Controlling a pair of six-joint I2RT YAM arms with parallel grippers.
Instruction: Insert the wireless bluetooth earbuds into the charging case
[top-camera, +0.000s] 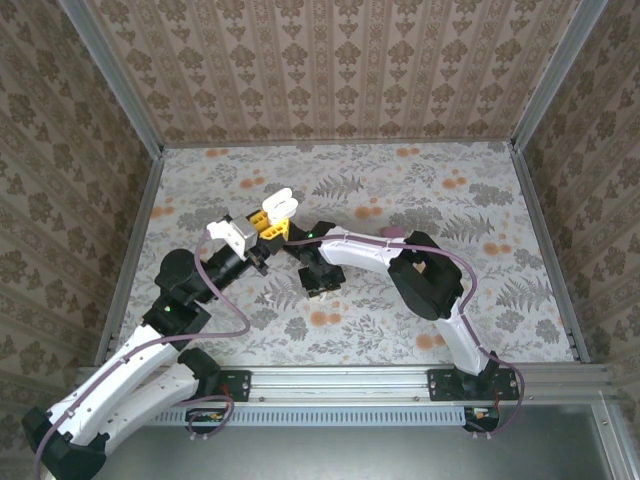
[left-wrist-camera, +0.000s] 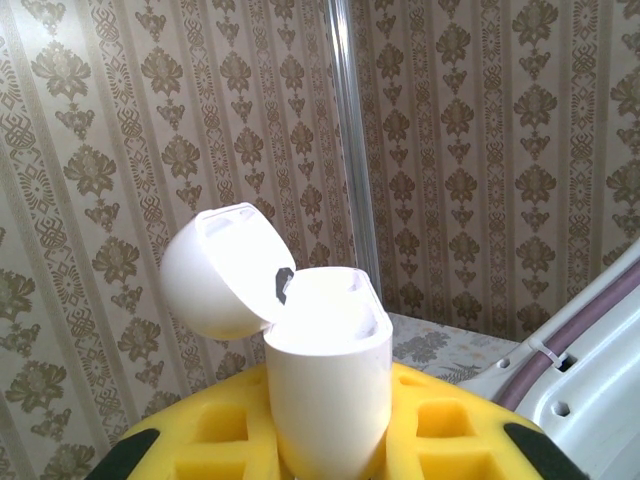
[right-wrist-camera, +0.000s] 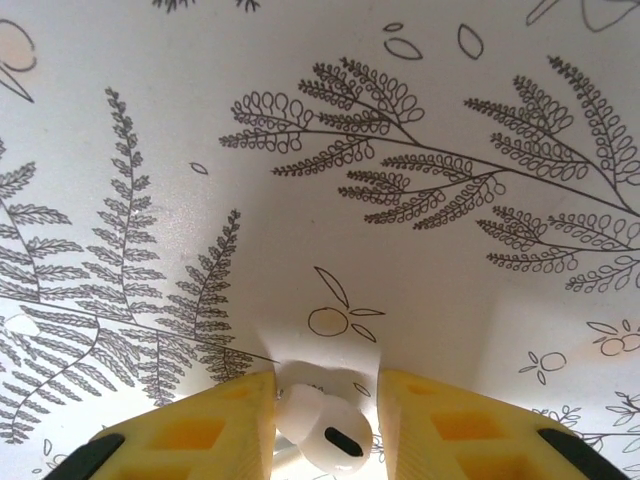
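Yellow foam pads (right-wrist-camera: 200, 430) of my right gripper (right-wrist-camera: 327, 385) stand narrow either side of a small glossy white earbud (right-wrist-camera: 320, 428) at bottom centre, on the fern-printed table (right-wrist-camera: 400, 250). Whether they pinch it, I cannot tell. My left gripper (left-wrist-camera: 325, 405) clamps the white egg-shaped charging case (left-wrist-camera: 325, 340), lid open. I judge nothing is inserted yet.

Showing glossy, smooth white plastic on the charging case (left-wrist-camera: 325, 370) at lower centre of the left wrist view, and on the earbud (right-wrist-camera: 318, 425) at the bottom edge of the right wrist view. Looking matt, plastic-like yellow on the pads (right-wrist-camera: 200, 435) of the right gripper (right-wrist-camera: 327, 405). Appearing smooth, matt and printed across the table covering (right-wrist-camera: 400, 250). Shining as bare metal along the frame rail (top-camera: 350, 378) near the bottom of the top view.
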